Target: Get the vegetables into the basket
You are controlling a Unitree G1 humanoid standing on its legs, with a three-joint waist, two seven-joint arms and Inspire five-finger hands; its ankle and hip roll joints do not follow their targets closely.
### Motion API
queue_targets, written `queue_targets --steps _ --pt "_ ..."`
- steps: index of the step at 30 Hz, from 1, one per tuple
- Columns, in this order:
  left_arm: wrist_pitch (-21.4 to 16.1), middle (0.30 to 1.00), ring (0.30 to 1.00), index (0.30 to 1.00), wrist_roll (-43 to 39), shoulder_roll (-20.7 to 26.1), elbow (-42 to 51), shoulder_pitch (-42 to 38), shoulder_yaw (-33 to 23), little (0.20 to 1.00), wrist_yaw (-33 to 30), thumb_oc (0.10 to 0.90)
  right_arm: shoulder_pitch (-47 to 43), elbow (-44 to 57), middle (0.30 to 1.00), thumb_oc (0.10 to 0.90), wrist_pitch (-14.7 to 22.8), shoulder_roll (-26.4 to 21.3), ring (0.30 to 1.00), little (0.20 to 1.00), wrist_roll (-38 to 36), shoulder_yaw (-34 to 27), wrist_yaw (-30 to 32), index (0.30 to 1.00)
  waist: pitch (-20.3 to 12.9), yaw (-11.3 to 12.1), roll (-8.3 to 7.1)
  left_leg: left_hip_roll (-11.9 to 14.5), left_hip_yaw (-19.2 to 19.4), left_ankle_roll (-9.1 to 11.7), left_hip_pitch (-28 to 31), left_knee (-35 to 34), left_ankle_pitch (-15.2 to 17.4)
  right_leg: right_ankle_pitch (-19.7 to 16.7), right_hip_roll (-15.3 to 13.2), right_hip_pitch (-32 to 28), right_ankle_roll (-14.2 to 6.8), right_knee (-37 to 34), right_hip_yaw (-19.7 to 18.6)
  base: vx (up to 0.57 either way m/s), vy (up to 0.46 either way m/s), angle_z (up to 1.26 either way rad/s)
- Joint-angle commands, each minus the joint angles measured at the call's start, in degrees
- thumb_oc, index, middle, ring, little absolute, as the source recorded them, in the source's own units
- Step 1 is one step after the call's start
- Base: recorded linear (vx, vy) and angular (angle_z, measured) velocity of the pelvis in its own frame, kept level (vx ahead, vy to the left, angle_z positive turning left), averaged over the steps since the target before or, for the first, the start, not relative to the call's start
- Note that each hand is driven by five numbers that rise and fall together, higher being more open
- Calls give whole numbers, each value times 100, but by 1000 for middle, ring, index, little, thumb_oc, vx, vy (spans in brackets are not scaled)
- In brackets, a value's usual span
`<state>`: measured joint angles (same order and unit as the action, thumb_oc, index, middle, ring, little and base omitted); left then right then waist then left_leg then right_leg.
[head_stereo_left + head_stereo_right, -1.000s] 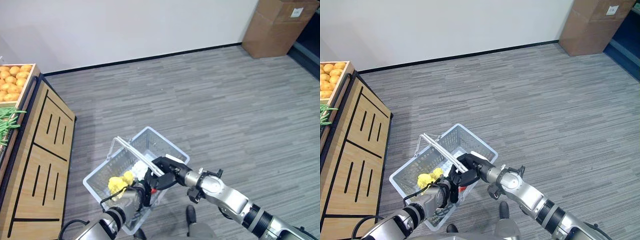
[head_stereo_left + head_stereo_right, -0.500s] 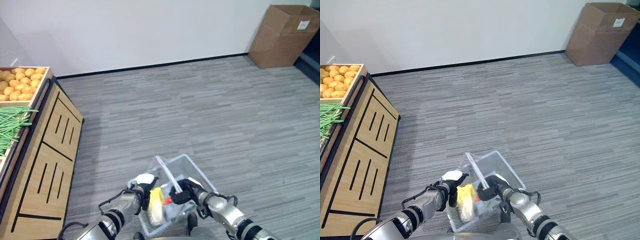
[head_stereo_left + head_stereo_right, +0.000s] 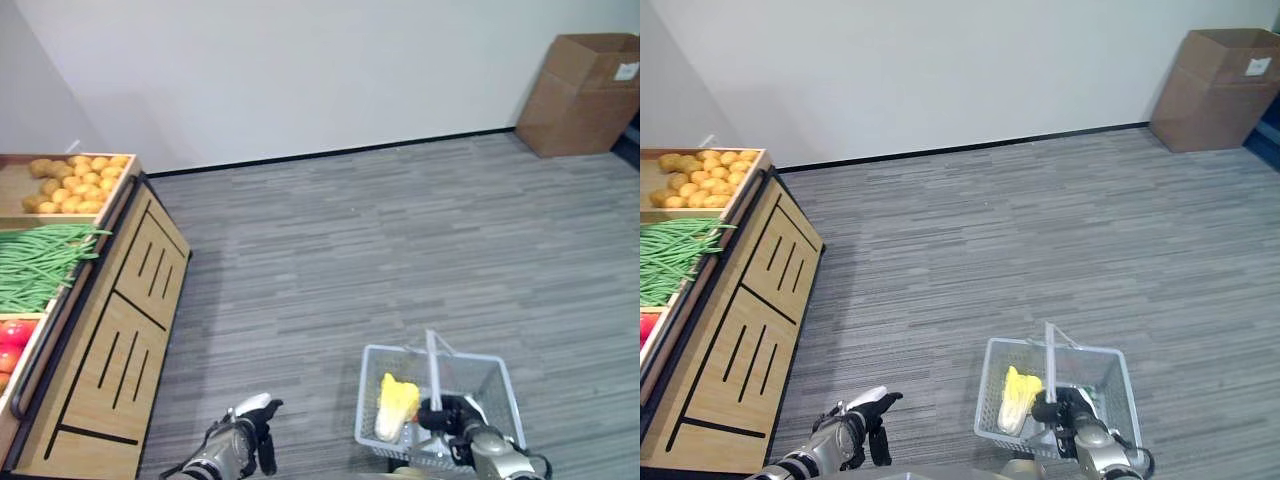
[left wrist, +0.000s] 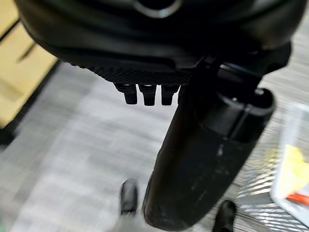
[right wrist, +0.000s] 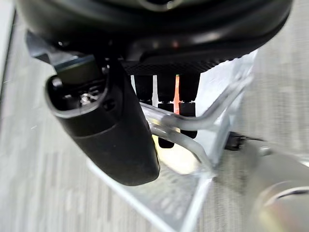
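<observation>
A white wire basket (image 3: 490, 385) hangs low over the floor at the lower right. A pale yellow leafy vegetable (image 3: 397, 404) lies inside it against the left wall, with something red (image 5: 176, 92) beside it. My right hand (image 3: 449, 415) is shut on the basket's handle (image 3: 433, 365); in the right wrist view its fingers (image 5: 187, 118) curl over the handle's metal rods (image 5: 212, 118). My left hand (image 3: 244, 446) hangs over the floor well left of the basket, relaxed and holding nothing, its thumb (image 4: 207, 145) away from the fingers (image 4: 147, 94).
A wooden produce stand (image 3: 110, 340) runs along the left, holding round yellow-brown produce (image 3: 75, 180), green beans (image 3: 40, 265) and red tomatoes (image 3: 8, 345). A cardboard box (image 3: 588, 90) stands by the far wall at the right. Grey carpet lies between them.
The whole view has shifted. The yellow vegetable was already in the basket. My left hand drew away left; the basket now hangs further right.
</observation>
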<state>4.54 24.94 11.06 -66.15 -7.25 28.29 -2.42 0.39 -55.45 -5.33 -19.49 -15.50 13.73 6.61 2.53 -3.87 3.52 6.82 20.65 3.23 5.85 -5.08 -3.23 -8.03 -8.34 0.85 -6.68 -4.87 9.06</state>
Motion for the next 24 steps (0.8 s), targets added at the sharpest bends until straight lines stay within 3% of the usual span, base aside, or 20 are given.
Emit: queue_targets --steps 1,4,5,11,24 --pt "-123 1000 1000 1000 -745 116 -249 -698 -459 1000 -372 900 -615 -151 300 400 539 167 300 300 -8 -341 166 300 -3 10 -407 143 -338 287 -51 8 -7 89 -487 -166 -492 223 198 -26 23 4" --pt "-122 1000 1000 1000 -1098 129 -372 -615 -733 1000 -417 900 -586 -460 300 400 538 169 300 300 -33 -525 203 300 -10 18 -434 130 -391 286 -125 8 -14 83 -506 -159 -494 219 253 -36 14 12" --pt "-115 1000 1000 1000 -1670 112 -582 -500 -1110 1000 -439 900 -548 -764 300 400 515 166 300 300 -12 -641 211 300 -27 26 -454 118 -436 288 -180 8 -17 76 -521 -165 -494 198 306 -26 7 12" --pt "-126 1000 1000 1000 -2752 101 -947 -230 -1941 1000 -379 900 -406 -1507 300 400 439 255 300 300 -2 -950 143 300 -73 98 -531 92 -532 267 -182 8 -12 82 -544 -245 -489 178 407 17 7 18" --pt "-226 1000 1000 1000 -2782 89 -979 47 -2111 1000 -367 900 -177 -1935 300 400 428 383 300 300 216 -1035 61 300 -127 199 -595 33 -636 249 -242 8 -21 90 -617 -294 -506 179 511 -2 6 5"
